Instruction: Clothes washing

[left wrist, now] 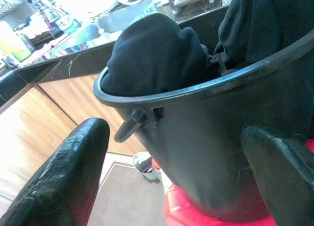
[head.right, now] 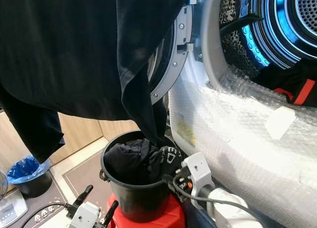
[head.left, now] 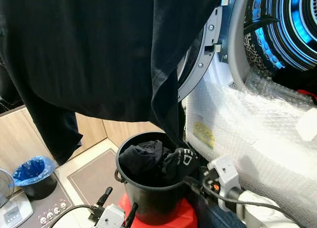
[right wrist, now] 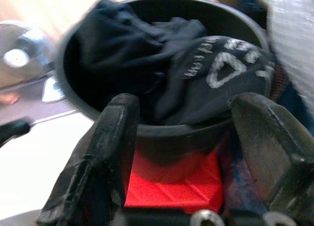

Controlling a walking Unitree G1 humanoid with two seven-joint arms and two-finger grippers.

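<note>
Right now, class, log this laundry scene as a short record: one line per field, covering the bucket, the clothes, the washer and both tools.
bucket: black bucket standing on a red base, beside the washer
bucket contents: dark clothes, one with white lettering
hanging garment: large black garment draped high, its tail hanging above the bucket
washer: door open, drum lit blue, front wrapped in bubble wrap
left tool: open, low beside the bucket
right tool: open, facing the bucket rim
floor: small bin with blue liner
</note>
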